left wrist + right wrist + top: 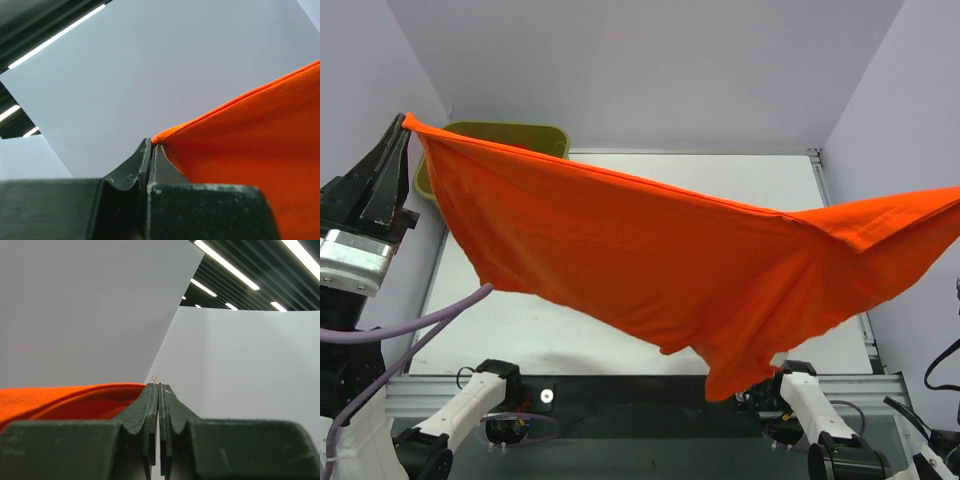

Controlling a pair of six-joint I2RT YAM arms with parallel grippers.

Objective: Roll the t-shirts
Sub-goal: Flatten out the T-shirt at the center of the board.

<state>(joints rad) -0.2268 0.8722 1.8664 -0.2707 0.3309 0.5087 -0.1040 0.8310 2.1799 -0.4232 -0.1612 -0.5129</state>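
The orange t-shirt (650, 260) is up in the air, stretched wide above the desk (520, 330) and clear of it everywhere the top view shows. The left fingers (382, 170) are pinched tight on one corner of the cloth, high over the desk's far left corner. The left wrist view backs that up: they are closed, with the orange hem coming out right at their tips.

On the other side, the right fingers (142, 407) are pressed together too, with orange fabric running in from their left up to the tips. That arm sits beyond the desk's right edge, outside the top view, but the taut edge of the shirt heads straight that way. So each arm holds one end, and neither is nearer.

The line that matters is the shirt's long axis, which runs across the desk from left to right. The top edge is pulled tight between the two grips. The body of the cloth sags below it toward the desk's near edge, and the lowest tail hangs over the near right.

The likely next move is laying the shirt flat on the desk. Both ends would need to come down together, or the loose lower part could bunch underneath. The olive-green basket (520, 132) sits at the desk's far left corner.
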